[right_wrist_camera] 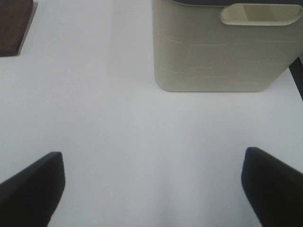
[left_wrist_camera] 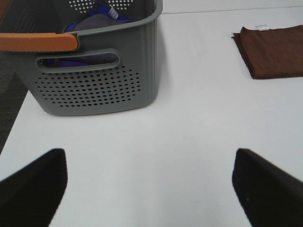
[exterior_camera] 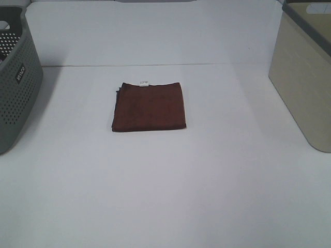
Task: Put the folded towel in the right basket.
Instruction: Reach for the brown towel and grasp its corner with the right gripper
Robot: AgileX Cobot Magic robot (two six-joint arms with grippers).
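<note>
A folded brown towel (exterior_camera: 149,106) with a small white tag lies flat on the white table, a little left of centre. It also shows in the left wrist view (left_wrist_camera: 271,51) and, as a corner, in the right wrist view (right_wrist_camera: 13,26). The beige right basket (exterior_camera: 305,82) stands at the table's right edge and shows in the right wrist view (right_wrist_camera: 222,47). Neither gripper shows in the exterior high view. My left gripper (left_wrist_camera: 150,189) is open and empty over bare table. My right gripper (right_wrist_camera: 154,189) is open and empty, short of the beige basket.
A grey perforated basket (exterior_camera: 15,77) stands at the left edge; in the left wrist view (left_wrist_camera: 94,71) it has an orange handle and holds blue and grey cloth. The white table (exterior_camera: 165,196) stretches around the towel.
</note>
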